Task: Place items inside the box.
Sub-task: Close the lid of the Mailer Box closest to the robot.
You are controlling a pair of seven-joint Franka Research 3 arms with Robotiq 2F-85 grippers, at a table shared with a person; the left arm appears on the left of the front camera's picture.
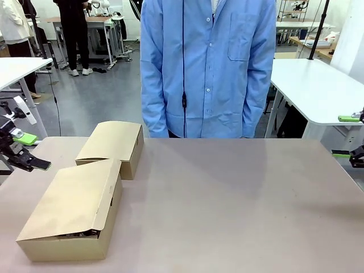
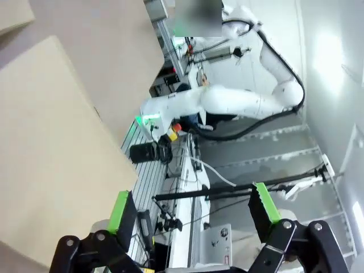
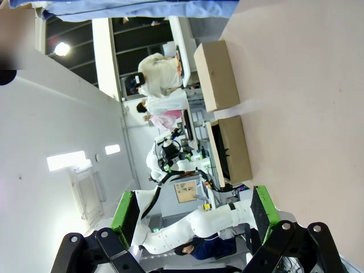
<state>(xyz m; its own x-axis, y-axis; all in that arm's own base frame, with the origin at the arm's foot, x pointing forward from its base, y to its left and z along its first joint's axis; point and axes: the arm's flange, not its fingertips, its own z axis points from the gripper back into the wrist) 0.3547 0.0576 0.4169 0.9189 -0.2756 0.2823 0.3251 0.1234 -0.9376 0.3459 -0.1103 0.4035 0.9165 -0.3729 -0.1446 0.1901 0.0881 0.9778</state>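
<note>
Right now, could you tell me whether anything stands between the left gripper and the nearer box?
Nothing visible does. The left gripper, open, hangs at the table's left edge, and only bare tabletop separates it from the nearer box, whose lid lies down over it.

You get the front cam looking across the table (image 1: 227, 193) toward the person (image 1: 207, 62). Both wrist cams sit off that table's ends, rolled sideways, sharing the 2 boxes (image 1: 74, 213).
</note>
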